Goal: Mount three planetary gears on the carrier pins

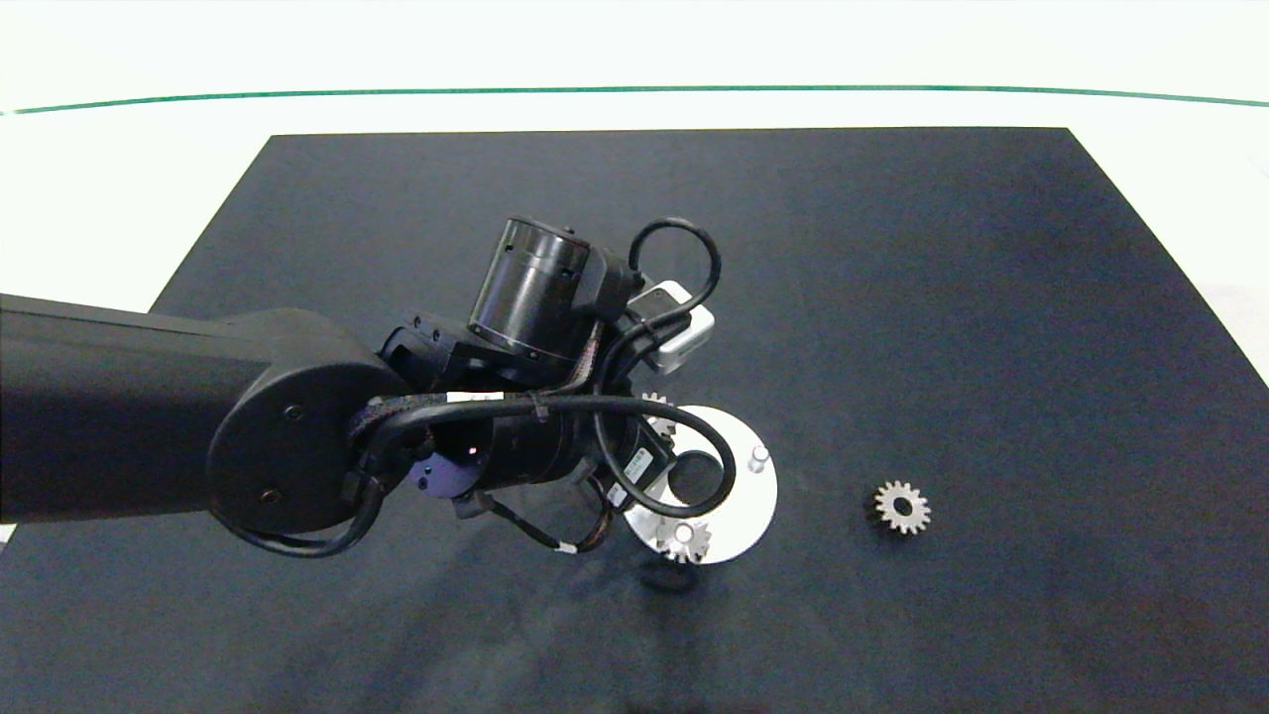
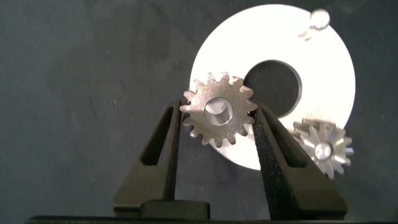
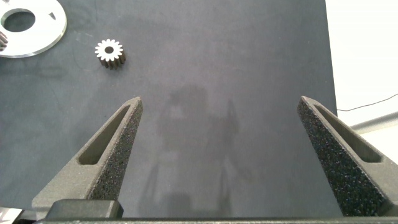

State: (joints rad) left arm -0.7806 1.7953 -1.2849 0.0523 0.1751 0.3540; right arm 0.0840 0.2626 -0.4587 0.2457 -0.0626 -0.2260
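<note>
Fingers of my left gripper [image 2: 217, 124] were clamped on one planetary gear [image 2: 219, 116], holding it over the white carrier plate [image 2: 323, 81] beside the centre hole. A second gear [image 2: 323, 148] sat on a pin at the plate's rim, and one bare carrier pin [image 2: 319, 20] stood free. My right gripper [image 3: 217, 134] hung wide apart over the dark mat [image 3: 236, 62], the third gear [image 3: 110, 53] lying loose near the plate.

No text, brand or number can be read anywhere; small white cable tags [image 1: 639, 464] on the left arm are illegible.
</note>
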